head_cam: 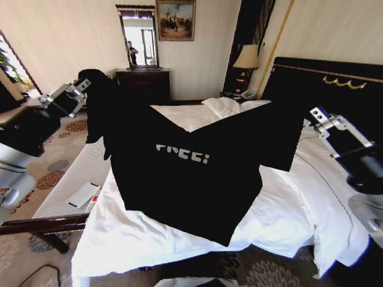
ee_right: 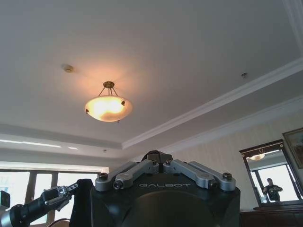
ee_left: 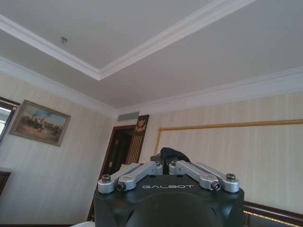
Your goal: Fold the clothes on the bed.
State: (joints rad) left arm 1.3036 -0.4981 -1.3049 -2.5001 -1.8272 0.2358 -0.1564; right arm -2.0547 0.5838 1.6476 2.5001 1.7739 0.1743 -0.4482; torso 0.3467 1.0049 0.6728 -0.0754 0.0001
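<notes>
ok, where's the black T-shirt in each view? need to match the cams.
Head view: black T-shirt stretched across the centre, above the bed, held up between both arms.
Left wrist view: a dark fold pinched at the tip of the left pincer.
Right wrist view: a dark fold at the tip of the right pincer; more hangs by the far arm.
Shared landmark: the framed painting on the wall.

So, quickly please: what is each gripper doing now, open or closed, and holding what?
Left gripper: closed on the black T-shirt, held up over the bed.
Right gripper: closed on the same T-shirt.
</notes>
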